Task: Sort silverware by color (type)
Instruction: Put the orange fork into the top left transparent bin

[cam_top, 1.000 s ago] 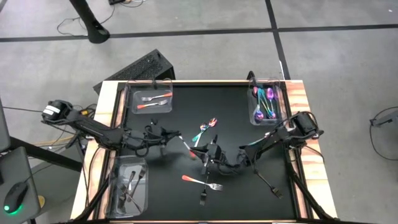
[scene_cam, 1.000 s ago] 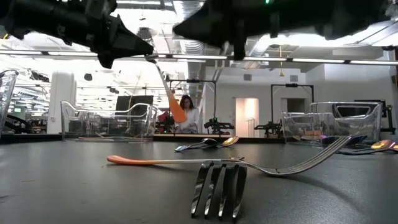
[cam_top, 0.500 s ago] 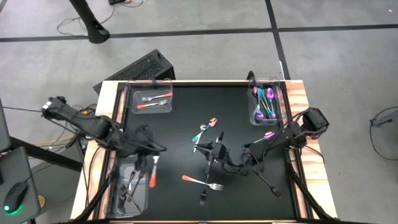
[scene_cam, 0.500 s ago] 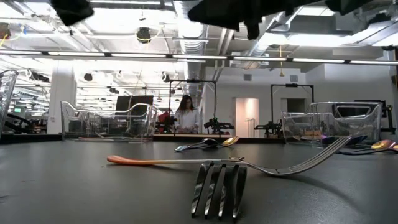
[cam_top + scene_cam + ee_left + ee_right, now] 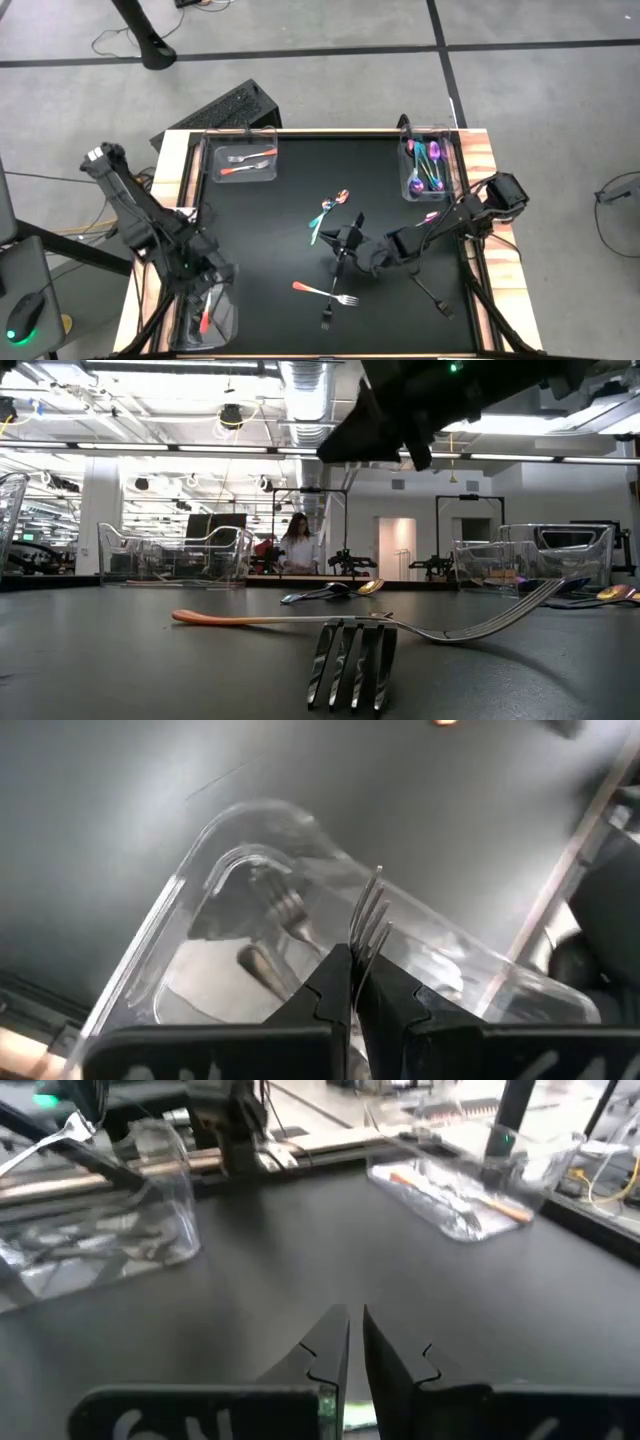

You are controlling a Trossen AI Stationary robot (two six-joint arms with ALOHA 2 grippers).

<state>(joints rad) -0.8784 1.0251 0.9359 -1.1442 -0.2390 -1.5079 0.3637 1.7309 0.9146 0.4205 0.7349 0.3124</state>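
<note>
My left gripper (image 5: 207,303) hangs over the near-left clear bin (image 5: 186,300), which holds dark pieces (image 5: 265,930), and is shut on an orange-handled fork (image 5: 205,321). The fork's tines (image 5: 370,912) stick out past the fingertips. My right gripper (image 5: 347,241) hovers above the table's middle. Its fingers (image 5: 330,1342) stand almost together, with nothing showing between their tips. On the table lie at least three iridescent pieces (image 5: 331,206), an orange-handled fork (image 5: 322,292) and a black fork (image 5: 326,318). My left gripper pinches the fork's metal neck (image 5: 356,948), just behind the tines, between its two fingers. The fingers slant steeply down and lie across the fork. My own fingers hide the handle in the wrist view. The fork is lifted clear above the bin's open top.
A far-left bin (image 5: 212,160) holds orange-handled pieces, and a far-right bin (image 5: 408,170) holds iridescent ones. Another black piece (image 5: 432,297) lies near the right arm. A wooden rim (image 5: 160,240) borders the black table top.
My left gripper has swung from the table's middle toward the near-left bin, carrying the orange-handled fork. It has tipped from nearly level to steeply down and has stayed shut on the fork. My right gripper has stayed over the middle.
</note>
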